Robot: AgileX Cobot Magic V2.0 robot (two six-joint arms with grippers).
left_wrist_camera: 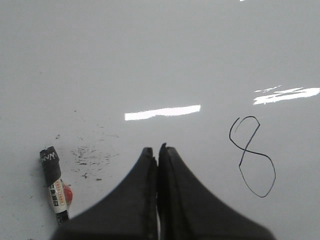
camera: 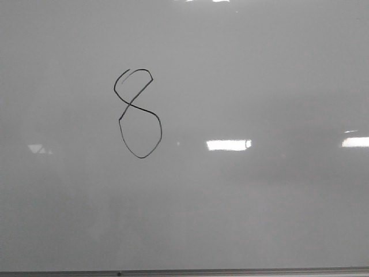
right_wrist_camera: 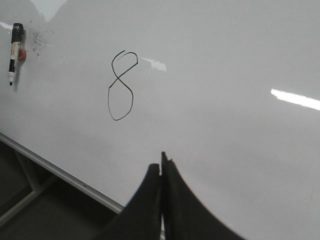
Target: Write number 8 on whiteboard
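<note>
A thin black number 8 (camera: 137, 112) is drawn on the glossy pale whiteboard (camera: 259, 69), left of the middle in the front view. It also shows in the left wrist view (left_wrist_camera: 251, 156) and the right wrist view (right_wrist_camera: 121, 85). My left gripper (left_wrist_camera: 156, 149) is shut and empty, above the board, apart from the 8. My right gripper (right_wrist_camera: 161, 165) is shut and empty near the board's framed edge (right_wrist_camera: 65, 175). A black marker (left_wrist_camera: 54, 184) with a white label lies on the board beside the left gripper; it shows in the right wrist view (right_wrist_camera: 15, 52) too. Neither gripper shows in the front view.
Dark smudges (left_wrist_camera: 87, 155) mark the board near the marker. A small red thing (left_wrist_camera: 67, 194) lies against the marker. Bright light reflections (camera: 228, 145) lie on the board. The board's lower frame (camera: 184, 271) runs along the front view's bottom. A pale stand leg (right_wrist_camera: 27, 192) shows below the board's edge.
</note>
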